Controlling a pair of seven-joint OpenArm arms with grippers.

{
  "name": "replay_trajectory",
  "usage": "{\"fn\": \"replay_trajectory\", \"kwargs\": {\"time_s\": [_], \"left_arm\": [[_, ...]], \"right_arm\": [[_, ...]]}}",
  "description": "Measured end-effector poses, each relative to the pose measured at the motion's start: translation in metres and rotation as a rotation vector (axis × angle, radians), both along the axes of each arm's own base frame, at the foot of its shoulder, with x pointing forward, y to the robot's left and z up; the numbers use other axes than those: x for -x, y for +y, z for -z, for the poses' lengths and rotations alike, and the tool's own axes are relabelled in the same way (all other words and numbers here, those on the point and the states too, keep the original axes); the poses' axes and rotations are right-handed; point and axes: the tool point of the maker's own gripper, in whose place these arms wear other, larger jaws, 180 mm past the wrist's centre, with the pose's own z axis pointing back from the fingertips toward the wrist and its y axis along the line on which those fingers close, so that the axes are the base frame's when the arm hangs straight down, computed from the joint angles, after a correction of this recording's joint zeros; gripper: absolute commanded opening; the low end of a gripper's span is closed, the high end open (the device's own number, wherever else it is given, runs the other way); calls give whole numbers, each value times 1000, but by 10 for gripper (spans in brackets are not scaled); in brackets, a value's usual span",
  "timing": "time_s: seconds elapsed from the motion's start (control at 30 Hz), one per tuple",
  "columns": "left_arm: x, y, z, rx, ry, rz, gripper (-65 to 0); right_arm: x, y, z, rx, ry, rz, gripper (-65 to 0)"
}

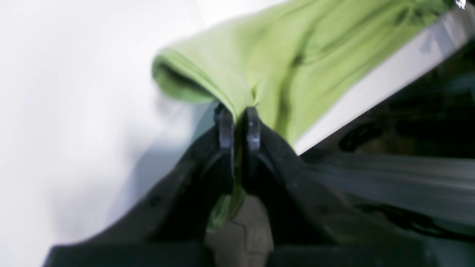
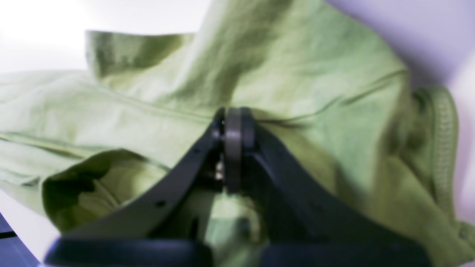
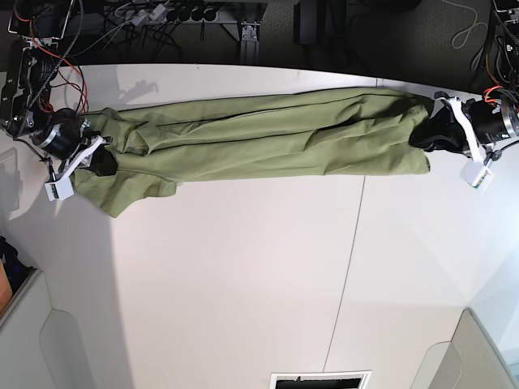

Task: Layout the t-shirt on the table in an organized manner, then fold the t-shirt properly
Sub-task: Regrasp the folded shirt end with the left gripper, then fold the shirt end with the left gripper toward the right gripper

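The olive-green t-shirt point(image 3: 259, 134) lies stretched in a long band across the far part of the white table point(image 3: 243, 284). At the band's right end in the base view, my left gripper point(image 3: 427, 134) is shut on a pinched fold of the t-shirt point(image 1: 282, 55); in its wrist view the left gripper point(image 1: 239, 124) has cloth running down between its fingers. My right gripper point(image 3: 101, 158) is at the left end. In its wrist view the right gripper point(image 2: 233, 124) is shut on a seam of the wrinkled t-shirt point(image 2: 297, 74), with a ribbed hem at the far right.
The table's far edge point(image 3: 243, 69) runs just behind the shirt, with cables and equipment point(image 3: 162, 16) beyond it. A thin seam line point(image 3: 350, 259) crosses the tabletop. Grey panels point(image 3: 32, 340) stand at both near corners, and a vent point(image 3: 320, 379) sits at the front edge.
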Motion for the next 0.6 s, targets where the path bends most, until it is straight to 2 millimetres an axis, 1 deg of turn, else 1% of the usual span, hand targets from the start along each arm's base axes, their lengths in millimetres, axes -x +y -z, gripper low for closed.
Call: {"fn": "replay_trajectory", "kwargs": {"time_s": [0.07, 0.13, 0.23, 0.3, 0.43, 0.5, 0.6], "left_arm": [[5, -30, -3, 10, -14, 98, -650], [6, -53, -1, -10, -31, 185, -650], [-8, -78, 0, -42, -76, 268, -650], [-19, -96, -2, -42, -115, 298, -650], [-30, -135, -9, 29, -172, 340, -650], [-33, -153, -9, 69, -179, 354, -650], [-31, -182, -1, 136, -150, 376, -650]], "right_arm": [[0, 0, 0, -1, 0, 0, -650], [0, 1, 0, -2, -1, 0, -650], [0, 0, 0, 1, 0, 0, -650], [1, -1, 1, 12, 4, -2, -650], [1, -1, 2, 15, 4, -2, -650], [1, -1, 2, 15, 4, -2, -650], [1, -1, 2, 15, 4, -2, -650]]}}
